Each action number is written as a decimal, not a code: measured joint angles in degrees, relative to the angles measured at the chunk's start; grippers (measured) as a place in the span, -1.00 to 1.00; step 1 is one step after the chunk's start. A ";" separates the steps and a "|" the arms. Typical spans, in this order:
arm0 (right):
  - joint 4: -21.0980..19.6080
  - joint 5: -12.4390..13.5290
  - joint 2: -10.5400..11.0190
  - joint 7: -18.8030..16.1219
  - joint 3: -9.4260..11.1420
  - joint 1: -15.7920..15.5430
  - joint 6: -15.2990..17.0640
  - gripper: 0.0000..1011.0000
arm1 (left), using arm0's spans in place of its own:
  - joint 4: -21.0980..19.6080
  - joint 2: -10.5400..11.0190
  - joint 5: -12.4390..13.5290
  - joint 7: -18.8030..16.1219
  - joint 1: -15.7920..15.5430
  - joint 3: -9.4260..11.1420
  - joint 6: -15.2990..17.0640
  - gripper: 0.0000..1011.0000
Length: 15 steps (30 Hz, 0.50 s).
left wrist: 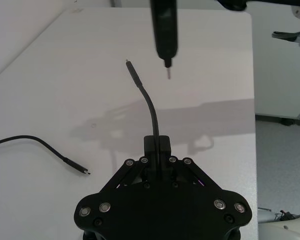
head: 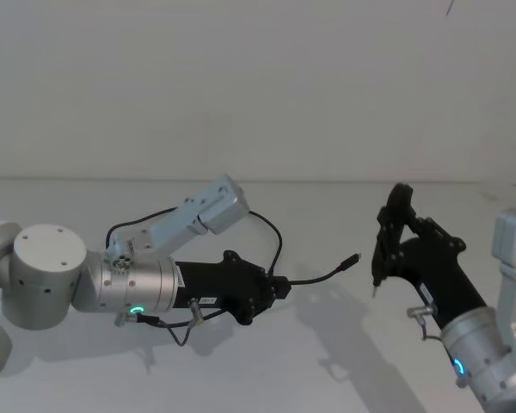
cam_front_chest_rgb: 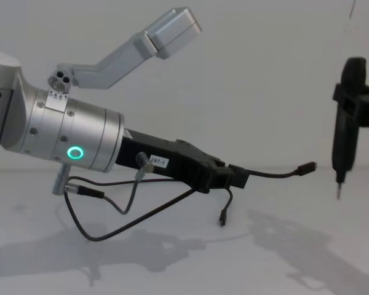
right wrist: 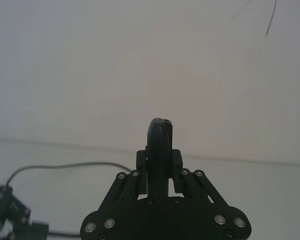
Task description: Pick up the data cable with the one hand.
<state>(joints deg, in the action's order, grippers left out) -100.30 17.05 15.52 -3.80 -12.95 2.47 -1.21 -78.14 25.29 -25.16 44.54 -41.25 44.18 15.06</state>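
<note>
Gripping spot: your cable [cam_front_chest_rgb: 270,174], thin, black and limp, is pinched some way behind one small plug, clear of the matte white table [cam_front_chest_rgb: 283,261].
Slack: the rest sags in a loop below.
Left gripper [cam_front_chest_rgb: 237,175]: black, elongated, fingers clamped on the cable.
Right gripper [head: 397,249]: well apart, fingers closed on a narrow black tool [cam_front_chest_rgb: 343,141] with a thin metal tip.

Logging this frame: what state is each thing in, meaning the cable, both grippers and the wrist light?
left gripper: jaws shut on the data cable, held above the table.
right gripper: jaws shut, raised, apart from the cable.
data cable: clamped near one end, that plug sticking out in the air toward the right gripper, the rest looping back behind the left gripper.
left wrist ring: lit green.
</note>
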 joint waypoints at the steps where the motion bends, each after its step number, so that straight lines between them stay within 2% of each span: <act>1: 0.55 0.07 -0.61 0.00 -0.13 0.73 -0.42 -0.45 | -0.09 0.05 -0.05 -0.02 0.03 -0.02 0.02 -0.91; 8: 3.04 0.06 -2.80 -0.35 -0.64 3.61 -2.70 -0.45 | -0.36 0.23 -0.27 -0.08 0.17 -0.09 0.09 -0.91; 15: 5.25 -0.38 -3.93 -1.29 -1.02 5.54 -4.86 -0.45 | -0.52 0.34 -0.38 -0.13 0.24 -0.12 0.13 -0.91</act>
<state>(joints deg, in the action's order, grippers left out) -95.05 16.67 11.58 -5.09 -13.97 8.01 -6.07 -78.67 25.62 -25.54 44.42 -41.02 44.06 15.20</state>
